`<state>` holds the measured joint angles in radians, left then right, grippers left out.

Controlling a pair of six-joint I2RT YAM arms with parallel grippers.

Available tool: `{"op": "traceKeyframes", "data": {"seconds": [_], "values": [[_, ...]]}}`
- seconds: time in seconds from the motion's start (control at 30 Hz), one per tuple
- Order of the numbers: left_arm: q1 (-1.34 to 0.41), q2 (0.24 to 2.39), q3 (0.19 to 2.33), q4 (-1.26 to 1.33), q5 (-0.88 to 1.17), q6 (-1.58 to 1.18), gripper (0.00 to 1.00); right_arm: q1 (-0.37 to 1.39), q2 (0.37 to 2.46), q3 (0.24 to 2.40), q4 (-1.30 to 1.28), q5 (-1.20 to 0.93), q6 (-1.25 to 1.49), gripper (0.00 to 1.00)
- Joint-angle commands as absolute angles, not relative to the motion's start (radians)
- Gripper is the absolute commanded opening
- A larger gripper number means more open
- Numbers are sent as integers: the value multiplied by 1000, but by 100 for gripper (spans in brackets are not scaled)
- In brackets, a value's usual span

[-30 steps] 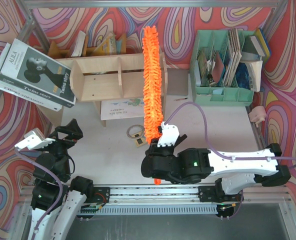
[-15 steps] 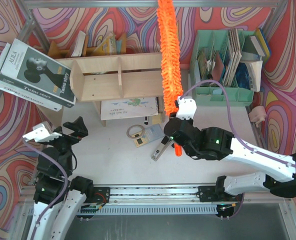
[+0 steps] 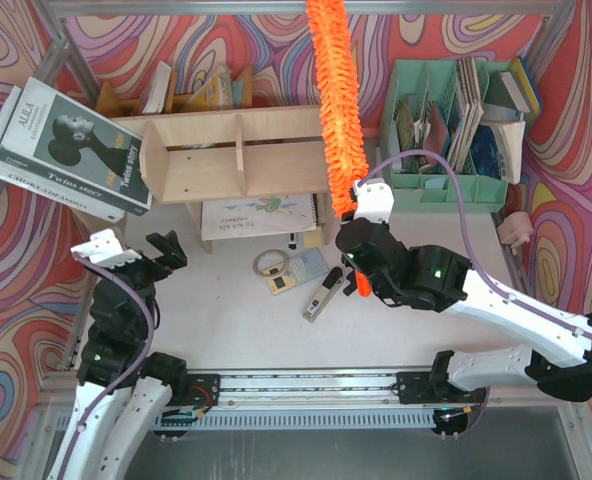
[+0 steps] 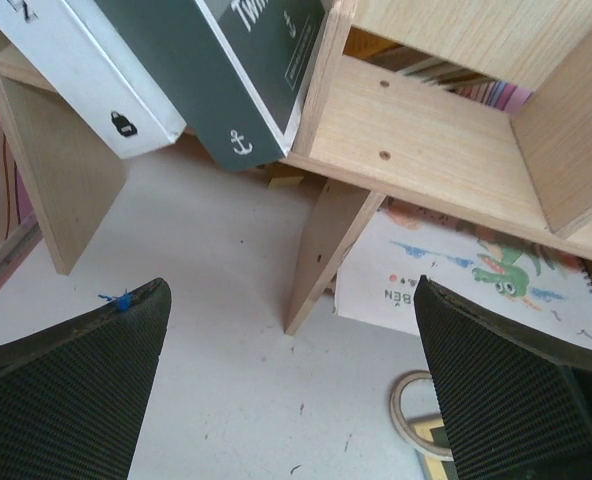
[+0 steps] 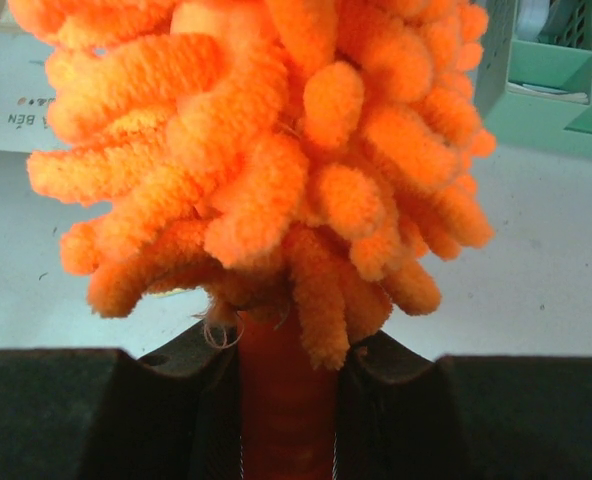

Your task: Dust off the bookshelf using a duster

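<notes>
One arm working: right gripper (image 3: 354, 245) is clamped on the duster (image 3: 336, 110) handle, fluffy head over the right end of the bookshelf (image 3: 226, 165), tip out of frame. Left gripper (image 3: 136, 250) is wide, empty, by the shelf's left leg. I want the head flat on the top board, then a light sweep left.

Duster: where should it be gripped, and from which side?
Grip the duster on its thin straight handle, just below the fluffy head, coming from the near side with jaws across it, as the right gripper does now. The fluff is soft and would likely give.
</notes>
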<state>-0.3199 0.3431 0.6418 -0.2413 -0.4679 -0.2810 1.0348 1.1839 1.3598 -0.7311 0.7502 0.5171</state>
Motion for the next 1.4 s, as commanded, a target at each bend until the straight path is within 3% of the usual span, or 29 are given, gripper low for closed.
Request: {"op": "traceKeyframes", "data": {"seconds": [0.0, 0.3, 0.43, 1.37], "values": [[-316, 313, 697, -277, -473, -304, 99, 1006, 1128, 1350, -752, 761, 584, 0], [-316, 277, 700, -307, -519, -350, 98, 983, 1101, 1322, -886, 696, 789, 0], [-316, 279, 717, -332, -513, -364, 98, 984, 1037, 1161, -817, 581, 892, 0], [-316, 308, 742, -400, -580, -413, 99, 983, 1014, 899, -605, 423, 759, 0]]}}
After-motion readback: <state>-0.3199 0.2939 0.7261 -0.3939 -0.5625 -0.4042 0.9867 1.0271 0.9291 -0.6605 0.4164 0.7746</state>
